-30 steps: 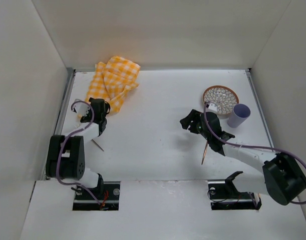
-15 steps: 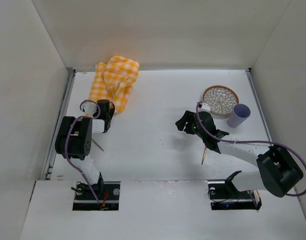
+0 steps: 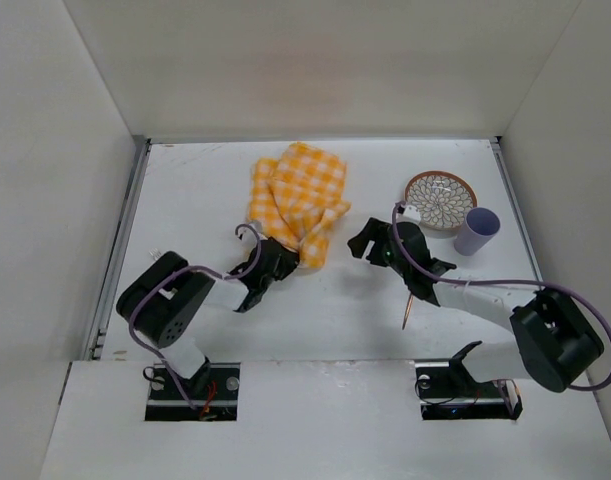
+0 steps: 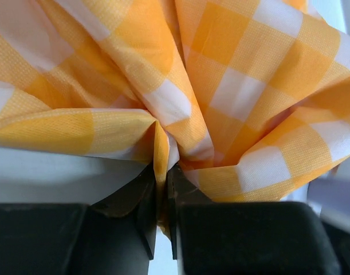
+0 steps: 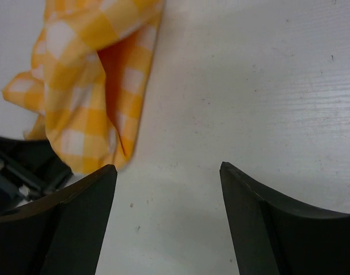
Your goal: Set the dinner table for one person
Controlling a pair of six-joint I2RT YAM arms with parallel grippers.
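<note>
**The cloth (image 3: 297,198) sits pinched in the left gripper (image 4: 162,192)**

A fold of the yellow-and-white check is clamped between its closed fingers. The cloth lies bunched near the middle of the white table (image 3: 315,310), which spreads under both arms. The right gripper (image 5: 168,172) hovers just beside the cloth, jaws wide, holding nothing. A plate (image 3: 440,198) and cup (image 3: 476,230) stand far right

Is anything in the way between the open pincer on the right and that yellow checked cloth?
Nothing visible. Only bare table lies between the right pincer and the cloth. The left pincer is shut on a fold of the cloth, off to the side of that gap.
</note>
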